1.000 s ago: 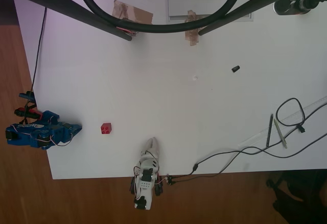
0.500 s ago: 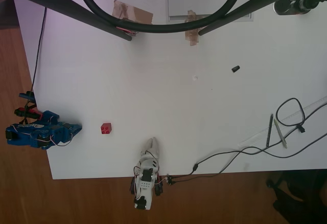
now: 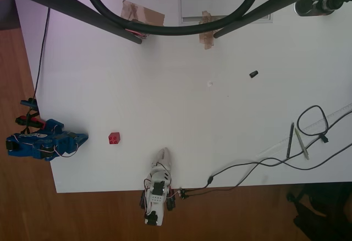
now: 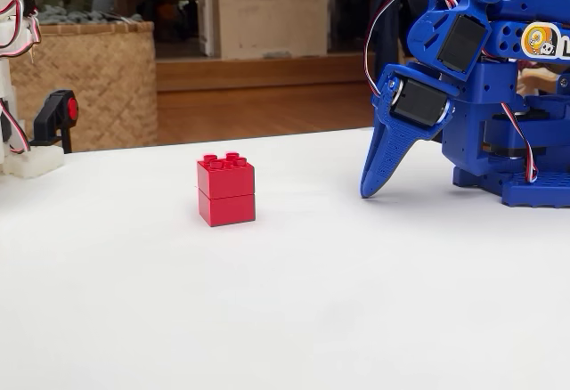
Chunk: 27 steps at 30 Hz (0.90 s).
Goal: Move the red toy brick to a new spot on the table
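The red toy brick stands alone and upright on the white table, studs up. My blue gripper is folded down at the table's left edge in the overhead view. Its fingers are together, with the tip on the table surface. It holds nothing. A short gap of bare table separates the tip from the brick, which lies to the tip's right in the overhead view and to its left in the fixed view.
A small black piece lies right of centre. Two pens and loose cables occupy the lower right. Tape patches and a grey slot sit at the far edge. Dark bars and a hose cross overhead.
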{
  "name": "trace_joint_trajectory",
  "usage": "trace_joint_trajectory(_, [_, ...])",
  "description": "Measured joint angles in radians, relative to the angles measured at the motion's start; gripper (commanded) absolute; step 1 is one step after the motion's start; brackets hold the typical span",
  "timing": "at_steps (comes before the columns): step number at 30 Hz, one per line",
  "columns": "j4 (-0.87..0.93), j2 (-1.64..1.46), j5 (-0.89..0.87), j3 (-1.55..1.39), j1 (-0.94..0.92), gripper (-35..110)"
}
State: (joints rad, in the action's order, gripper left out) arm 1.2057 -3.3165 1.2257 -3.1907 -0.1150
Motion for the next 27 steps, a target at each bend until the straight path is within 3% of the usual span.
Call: trace_joint_trajectory(27, [0.000, 0.008, 0.029, 0.017, -0.025, 1])
